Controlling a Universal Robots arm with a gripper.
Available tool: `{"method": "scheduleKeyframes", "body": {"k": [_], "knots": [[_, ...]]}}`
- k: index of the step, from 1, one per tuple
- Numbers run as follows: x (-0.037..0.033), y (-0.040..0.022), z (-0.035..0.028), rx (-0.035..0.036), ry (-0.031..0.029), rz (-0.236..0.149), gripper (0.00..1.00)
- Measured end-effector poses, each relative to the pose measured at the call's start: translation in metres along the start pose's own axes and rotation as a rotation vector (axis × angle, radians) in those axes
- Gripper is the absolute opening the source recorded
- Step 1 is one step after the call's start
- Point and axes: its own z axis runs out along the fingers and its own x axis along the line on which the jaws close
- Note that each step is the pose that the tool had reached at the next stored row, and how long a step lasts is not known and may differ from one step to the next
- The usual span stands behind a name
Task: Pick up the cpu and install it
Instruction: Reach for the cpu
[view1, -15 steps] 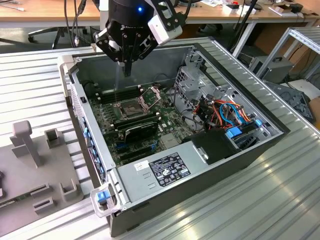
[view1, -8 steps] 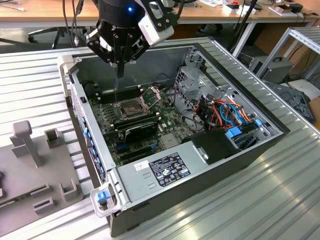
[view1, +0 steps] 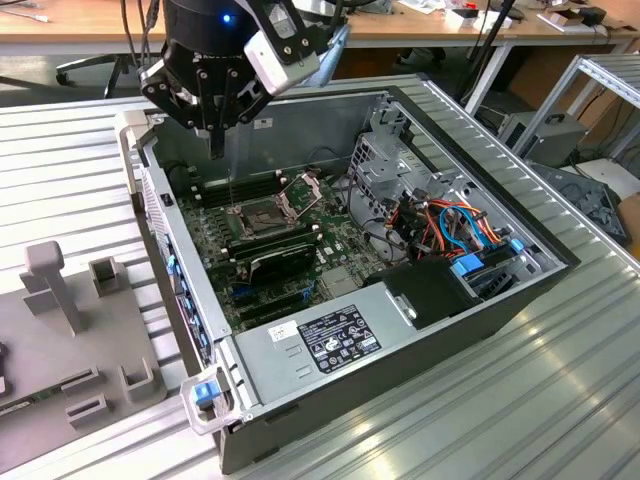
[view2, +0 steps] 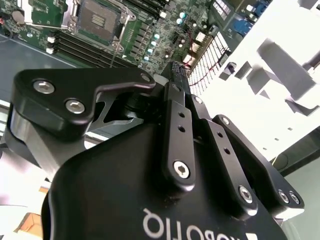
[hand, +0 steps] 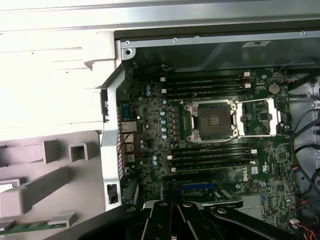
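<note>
My gripper (view1: 215, 150) hangs above the back left corner of the open computer case (view1: 300, 350), well above and to one side of the dark square socket (view1: 262, 212) on the green motherboard (view1: 340, 245). Its black fingers (view2: 172, 95) meet at the tip, shut, and I see nothing between them. In the first wrist view the gripper (hand: 176, 206) points towards the board, where the socket (hand: 212, 120) lies open and dark with its metal frame (hand: 257, 117) swung aside. The second wrist view shows the same socket (view2: 100, 20) beyond the gripper (view2: 179, 70). The cpu is out of view.
A grey fixture tray (view1: 70, 330) with upright blocks lies at the exterior view's left of the case, with a green memory stick (hand: 30, 226) lying in it. Black memory slots (hand: 207, 85) flank the socket. Cables (view1: 450, 225) and a drive cage (view1: 390, 165) fill the case's other half.
</note>
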Motion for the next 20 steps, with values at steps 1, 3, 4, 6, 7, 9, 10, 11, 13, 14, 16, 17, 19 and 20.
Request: {"method": "scheduleKeyframes", "body": {"k": [1, 3, 4, 6, 7, 9, 10, 11, 13, 14, 16, 17, 19, 20], "knots": [[0.0022, -0.0002, -0.0001, 0.0001, 0.0001, 0.0, 0.11], [0.0062, -0.0005, -0.0002, 0.0, 0.0, 0.0, 0.11], [0.0078, -0.0006, -0.0002, 0.0, 0.0, 0.0, 0.11], [0.0119, -0.0009, -0.0003, 0.0, 0.0, 0.0, 0.11], [0.0148, -0.0011, -0.0004, 0.0, 0.0, 0.0, 0.11], [0.0183, -0.0014, -0.0004, -0.0001, -0.0001, 0.0, 0.11], [0.0218, -0.0016, -0.0006, 0.0001, 0.0, 0.0, 0.11], [0.0235, -0.0018, -0.0006, -0.0001, 0.0, 0.0, 0.11], [0.0274, -0.002, -0.0007, 0.0, 0.0, 0.0, 0.11], [0.0293, -0.0022, -0.0008, 0.0001, 0.0001, 0.0, 0.11], [0.0346, -0.0026, -0.0009, 0.0, 0.0, 0.0, 0.11], [0.0375, -0.0028, -0.001, 0.0, 0.0, 0.0, 0.11], [0.042, -0.0031, -0.0011, 0.0001, 0.0, 0.0, 0.11], [0.0451, -0.0034, -0.0012, 0.0, 0.0, 0.0, 0.11]]}}
